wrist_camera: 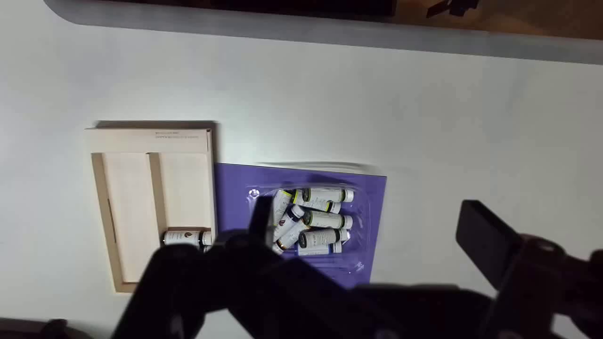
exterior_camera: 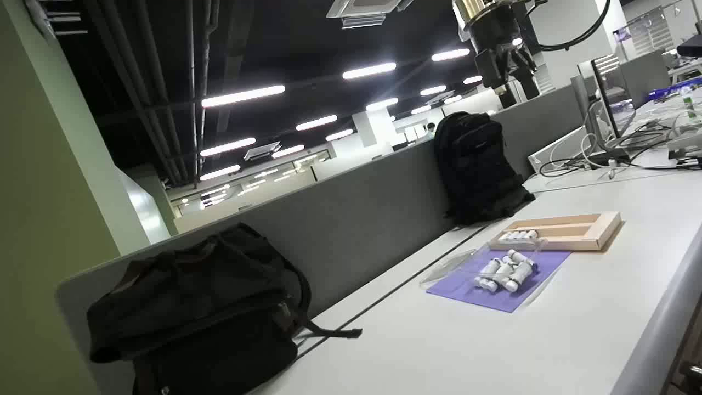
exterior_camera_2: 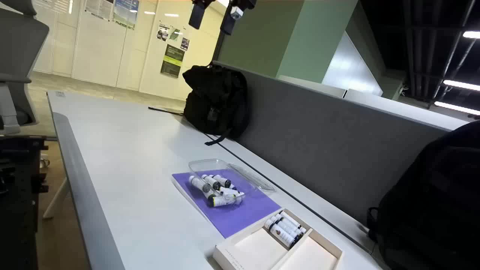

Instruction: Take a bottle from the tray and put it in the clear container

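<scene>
Nearest the wrist camera, the claw [wrist_camera: 370,221] is released, its two dark fingers spread wide; in both exterior views it hangs high above the desk [exterior_camera_2: 131,180], tips pointing downward. Below it, in an exterior view, the tray [exterior_camera_2: 258,247] comes closest, split lengthwise by a divider. Several white-labelled bottles [exterior_camera_2: 285,228] lie on their sides in the compartment beside the purple sheet [exterior_camera_2: 236,217], at the end facing the grey partition [exterior_camera_2: 337,138]. Their long axes run parallel to one another and across that compartment, caps toward the sheet, bases toward the divider.

Just past the tray, the clear container [exterior_camera_2: 205,165] rests on the sheet, holding a loose heap of similar bottles [wrist_camera: 325,220]. In the wrist view most of these point their caps away from the tray, while a few slant across at other angles. A flat clear panel [exterior_camera_2: 252,178] sits next to the container, on the partition side. Farther along the desk, a black backpack [exterior_camera_2: 215,101] stands against the partition, and posters [exterior_camera_2: 172,62] hang on a pale wall behind.
</scene>
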